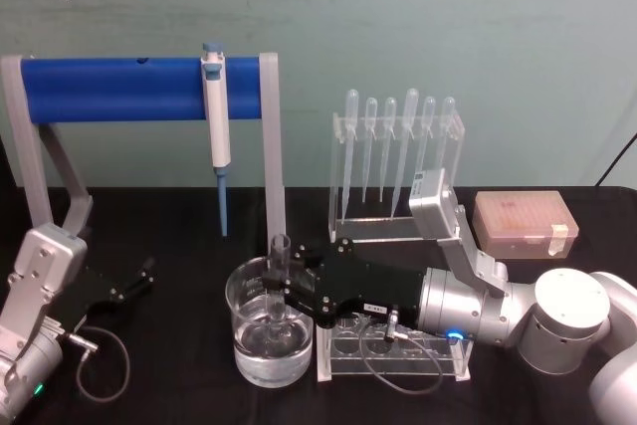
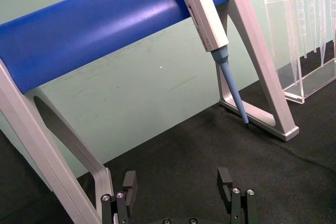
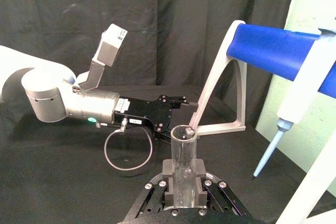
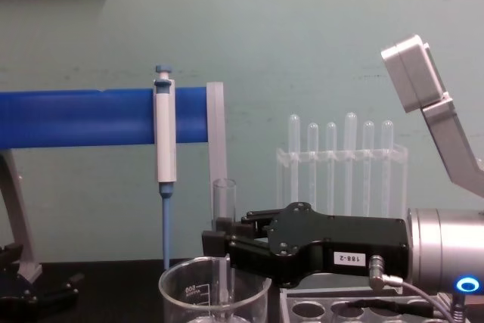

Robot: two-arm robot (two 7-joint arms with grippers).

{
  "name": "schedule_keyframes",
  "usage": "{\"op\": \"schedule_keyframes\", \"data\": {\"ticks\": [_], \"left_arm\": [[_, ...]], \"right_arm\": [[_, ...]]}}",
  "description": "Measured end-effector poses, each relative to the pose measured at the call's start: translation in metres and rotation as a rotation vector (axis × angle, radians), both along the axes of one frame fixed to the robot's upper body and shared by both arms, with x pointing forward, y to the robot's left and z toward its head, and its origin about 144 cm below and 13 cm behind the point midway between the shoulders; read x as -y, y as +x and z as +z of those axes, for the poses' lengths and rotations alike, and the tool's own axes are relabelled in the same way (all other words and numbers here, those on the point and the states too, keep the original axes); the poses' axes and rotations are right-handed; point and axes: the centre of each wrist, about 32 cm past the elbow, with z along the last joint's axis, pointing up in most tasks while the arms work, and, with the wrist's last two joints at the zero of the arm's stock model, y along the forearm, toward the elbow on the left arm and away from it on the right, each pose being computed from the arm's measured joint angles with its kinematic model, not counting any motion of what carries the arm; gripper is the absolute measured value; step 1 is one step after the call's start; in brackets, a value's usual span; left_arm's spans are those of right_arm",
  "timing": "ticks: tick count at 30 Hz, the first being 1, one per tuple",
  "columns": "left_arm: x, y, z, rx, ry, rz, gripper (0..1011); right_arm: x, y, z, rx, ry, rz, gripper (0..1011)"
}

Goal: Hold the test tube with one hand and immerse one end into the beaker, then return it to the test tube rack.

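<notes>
The test tube (image 1: pixel 280 264) stands upright with its lower end down inside the beaker (image 1: pixel 249 345), which holds clear liquid. My right gripper (image 1: pixel 290 296) reaches in from the right and is shut on the tube's middle, just above the beaker's rim. From the side, the chest view shows the tube (image 4: pixel 224 200) rising above the right gripper (image 4: pixel 217 244) and dipping into the beaker (image 4: pixel 189 293). In the right wrist view the tube (image 3: pixel 183 150) sits clamped between the fingers (image 3: pixel 199 172). My left gripper (image 1: pixel 134 283) is held open above the table at the left, its fingers (image 2: pixel 128 184) spread with nothing between them.
A blue bar stand (image 1: pixel 119 89) with a hanging micropipette (image 1: pixel 215 111) spans the back left. A clear rack of plastic pipettes (image 1: pixel 398 151) stands behind the right arm. An empty tube rack (image 1: pixel 398 350) lies under the right wrist. A pink tip box (image 1: pixel 523 224) sits far right.
</notes>
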Motion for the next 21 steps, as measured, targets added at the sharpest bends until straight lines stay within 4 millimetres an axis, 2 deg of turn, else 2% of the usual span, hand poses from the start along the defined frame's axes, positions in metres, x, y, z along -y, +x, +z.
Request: {"op": "schedule_keyframes", "data": {"ticks": [13,21], "left_arm": [[0.0,0.0,0.0,0.0,0.0,0.0,1000],[0.0,0.0,0.0,0.0,0.0,0.0,1000]], "right_arm": [[0.0,0.001,0.0,0.003,0.006,0.006,224],[0.001,0.0,0.011,0.019,0.028,0.011,224]]}}
